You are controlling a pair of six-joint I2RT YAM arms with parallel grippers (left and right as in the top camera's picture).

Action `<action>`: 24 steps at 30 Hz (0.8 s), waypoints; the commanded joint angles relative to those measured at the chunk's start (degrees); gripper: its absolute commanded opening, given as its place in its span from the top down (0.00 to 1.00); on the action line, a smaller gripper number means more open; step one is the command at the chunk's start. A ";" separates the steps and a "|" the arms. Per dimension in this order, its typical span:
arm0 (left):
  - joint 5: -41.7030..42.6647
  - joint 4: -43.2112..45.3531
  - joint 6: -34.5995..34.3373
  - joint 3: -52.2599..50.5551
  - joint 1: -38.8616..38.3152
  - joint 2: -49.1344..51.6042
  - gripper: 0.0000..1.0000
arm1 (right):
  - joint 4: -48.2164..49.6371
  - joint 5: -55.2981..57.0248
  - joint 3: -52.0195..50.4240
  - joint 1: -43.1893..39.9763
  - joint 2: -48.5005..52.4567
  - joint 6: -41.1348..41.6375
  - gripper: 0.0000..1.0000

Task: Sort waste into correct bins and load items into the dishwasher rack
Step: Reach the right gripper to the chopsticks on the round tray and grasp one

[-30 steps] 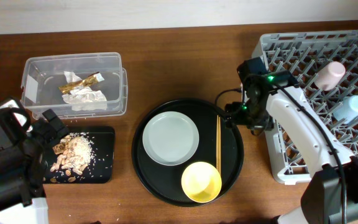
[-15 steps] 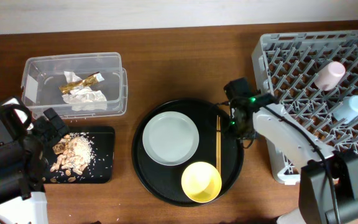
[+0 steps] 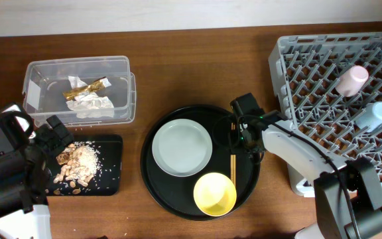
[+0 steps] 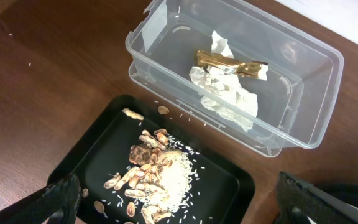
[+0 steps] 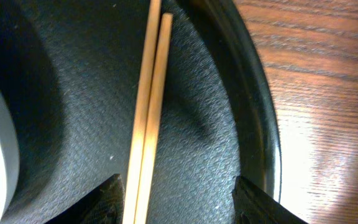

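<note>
right gripper (image 5: 179,191), jaws parted, straddles the chopsticks (image 5: 148,106), which lie close beside one finger.

table (image 3: 197,66) left: tub (image 3: 78,61) behind, flat tray (image 3: 111,143) just in front | napkin (image 3: 91,106) + wrapper (image 3: 85,88) in tub | scraps (image 3: 78,164) in flat tray | centre: round tray (image 3: 178,192) carries plate (image 3: 182,147) rear-left, bowl (image 3: 215,194) front, chopsticks (image 3: 232,169) right of plate | right: rack (image 3: 310,66), far cup (image 3: 352,78) + near cup (image 3: 377,114) in its right part
</note>
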 commanded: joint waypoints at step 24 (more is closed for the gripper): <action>0.02 0.11 -0.55 0.57 0.28 0.09 0.01 | 4.70 -2.49 -3.78 0.26 5.66 9.53 0.85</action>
